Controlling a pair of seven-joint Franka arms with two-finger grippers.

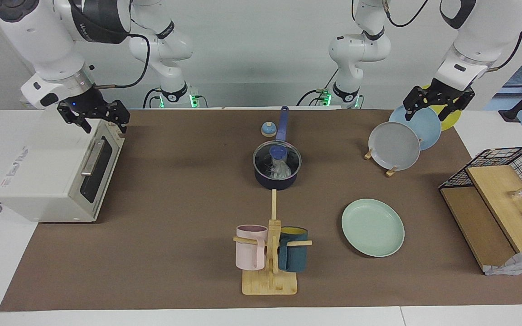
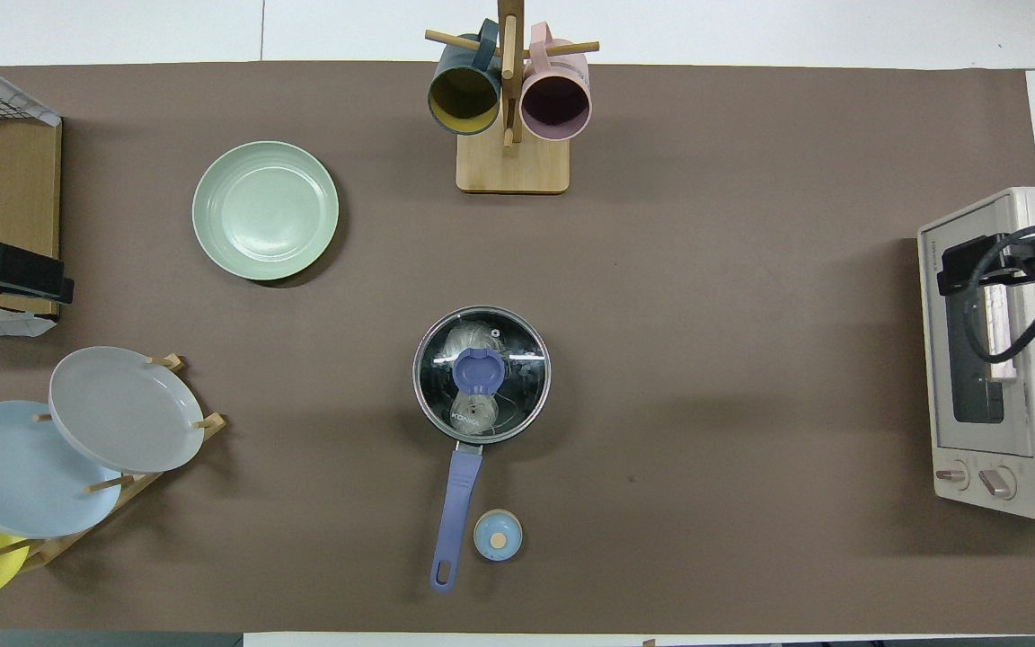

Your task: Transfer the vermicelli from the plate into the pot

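Note:
The vermicelli lies inside the dark navy pot, seen through a glass lid with a blue knob. The pot's blue handle points toward the robots. The mint-green plate lies bare, farther from the robots and toward the left arm's end. My left gripper hangs open near the plate rack, holding nothing. My right gripper is open and empty above the toaster oven.
A mug tree with a pink and a teal mug stands farther out than the pot. The rack holds grey, light blue and yellow plates. A toaster oven, a wire basket with wooden boards and a small blue knob-shaped object are also here.

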